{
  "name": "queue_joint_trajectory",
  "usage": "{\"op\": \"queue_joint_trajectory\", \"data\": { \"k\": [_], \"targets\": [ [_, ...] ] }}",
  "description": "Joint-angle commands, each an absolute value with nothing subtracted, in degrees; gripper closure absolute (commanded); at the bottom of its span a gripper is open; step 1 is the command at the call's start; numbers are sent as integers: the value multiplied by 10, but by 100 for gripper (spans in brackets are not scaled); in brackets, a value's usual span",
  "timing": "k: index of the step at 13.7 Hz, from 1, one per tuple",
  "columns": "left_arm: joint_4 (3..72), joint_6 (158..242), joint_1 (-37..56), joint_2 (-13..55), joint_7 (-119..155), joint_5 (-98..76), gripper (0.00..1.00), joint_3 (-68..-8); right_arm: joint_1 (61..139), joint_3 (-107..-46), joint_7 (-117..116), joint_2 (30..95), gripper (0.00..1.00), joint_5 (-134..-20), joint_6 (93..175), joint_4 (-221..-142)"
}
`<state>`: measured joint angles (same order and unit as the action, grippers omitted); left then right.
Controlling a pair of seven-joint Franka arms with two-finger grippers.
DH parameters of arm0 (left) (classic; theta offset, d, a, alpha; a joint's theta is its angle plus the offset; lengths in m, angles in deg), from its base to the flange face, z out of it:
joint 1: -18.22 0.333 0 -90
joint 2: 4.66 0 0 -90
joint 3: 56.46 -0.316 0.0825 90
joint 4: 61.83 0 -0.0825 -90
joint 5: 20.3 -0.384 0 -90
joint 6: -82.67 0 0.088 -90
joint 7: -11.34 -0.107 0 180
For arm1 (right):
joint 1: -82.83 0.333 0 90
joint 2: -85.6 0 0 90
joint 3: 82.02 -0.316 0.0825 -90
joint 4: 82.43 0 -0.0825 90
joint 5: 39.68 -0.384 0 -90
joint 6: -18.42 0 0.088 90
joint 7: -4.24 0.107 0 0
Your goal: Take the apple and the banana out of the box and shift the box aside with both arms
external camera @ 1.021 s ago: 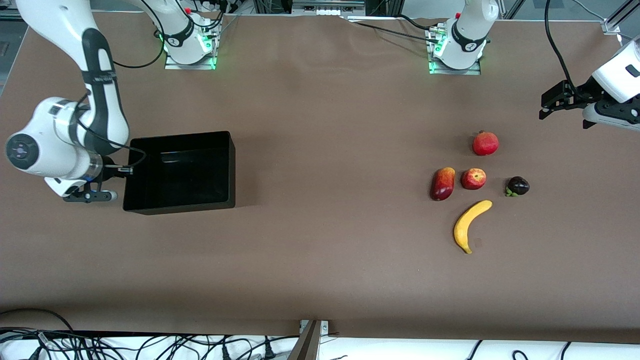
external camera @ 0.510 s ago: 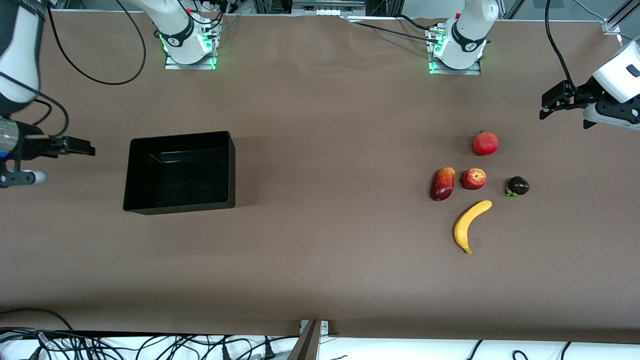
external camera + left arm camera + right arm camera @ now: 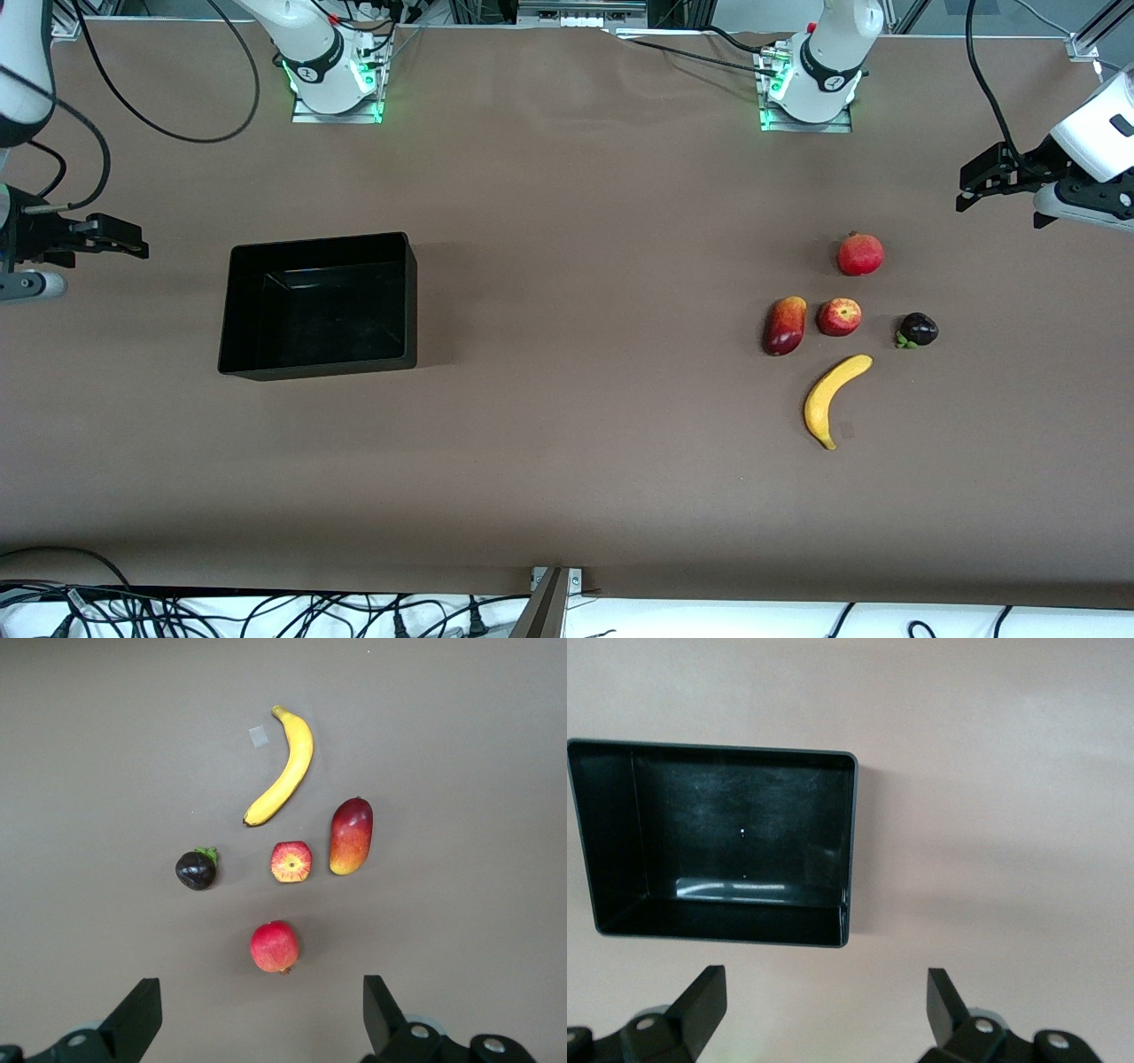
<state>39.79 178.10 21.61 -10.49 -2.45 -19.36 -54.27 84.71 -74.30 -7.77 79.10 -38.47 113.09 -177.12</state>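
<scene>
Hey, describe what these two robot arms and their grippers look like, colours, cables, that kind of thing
Both arms are glossy white and jointed, with black bands at the joints. Their bases sit on metal plates lit green. The left gripper and right gripper are black with two flat fingers, mounted on white wrists. Loose black cables loop along each arm.

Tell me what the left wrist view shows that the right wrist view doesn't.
Only the left wrist view shows the fruit: banana, apple, mango, pomegranate and a dark purple fruit, all loose on the table, below the open left gripper. Only the right wrist view shows the empty black box, below the open right gripper. Both show the brown table and nothing held.
</scene>
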Motion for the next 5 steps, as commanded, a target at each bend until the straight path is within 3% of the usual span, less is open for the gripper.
{"op": "queue_joint_trajectory", "data": {
  "k": [1, 5],
  "targets": [
    [391, 1779, 217, -106, -22, -197, 0, -541, 821, -780, -11, 850, 0, -372, 1154, -1845],
    [392, 1779, 218, -105, -23, -197, 0, -542, 811, -779, -13, 852, 0, -381, 1145, -1824]
  ]
}}
